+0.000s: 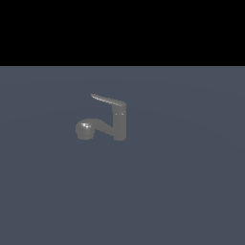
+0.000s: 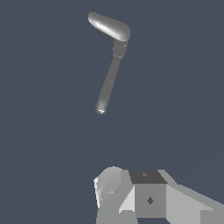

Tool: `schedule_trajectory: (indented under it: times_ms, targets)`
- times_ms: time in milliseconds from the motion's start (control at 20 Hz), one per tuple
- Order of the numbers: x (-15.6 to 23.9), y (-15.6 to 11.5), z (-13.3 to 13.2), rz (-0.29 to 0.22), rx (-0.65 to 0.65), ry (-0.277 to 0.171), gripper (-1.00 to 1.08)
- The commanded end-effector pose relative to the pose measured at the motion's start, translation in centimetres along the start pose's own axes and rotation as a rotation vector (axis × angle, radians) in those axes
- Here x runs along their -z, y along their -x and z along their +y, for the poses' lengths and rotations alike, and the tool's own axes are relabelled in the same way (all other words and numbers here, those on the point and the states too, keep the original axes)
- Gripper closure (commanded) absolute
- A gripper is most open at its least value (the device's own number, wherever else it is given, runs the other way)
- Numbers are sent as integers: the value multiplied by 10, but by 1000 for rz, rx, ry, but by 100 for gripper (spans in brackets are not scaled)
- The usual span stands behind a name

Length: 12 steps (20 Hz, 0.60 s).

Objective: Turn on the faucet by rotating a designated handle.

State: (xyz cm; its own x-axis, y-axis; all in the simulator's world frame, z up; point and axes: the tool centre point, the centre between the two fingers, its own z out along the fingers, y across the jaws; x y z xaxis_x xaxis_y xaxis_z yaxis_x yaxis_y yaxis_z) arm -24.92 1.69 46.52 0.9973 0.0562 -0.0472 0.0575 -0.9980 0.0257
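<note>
Handle [image 1: 108, 100] points to exterior view's left — above, at a wide angle to spout [image 1: 93, 126].

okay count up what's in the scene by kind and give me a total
Faucet, with handle on top: 1
Gripper, wrist view only: 1
Total: 2

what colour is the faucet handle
Dull metallic grey, like the rest of the faucet; the handle shows best in the wrist view.
</note>
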Motion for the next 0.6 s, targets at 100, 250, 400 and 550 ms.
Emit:
schedule_trajectory:
  times_ms: [100,250,400,550]
  targets:
    - [-1,-10,-2,-1,-39,-15,108]
    - [-2,-20,-3,-2,-77,-30,108]
    - [-4,-33,-5,-5,-126,-47,108]
    - [-6,-49,-7,-9,-188,-67,108]
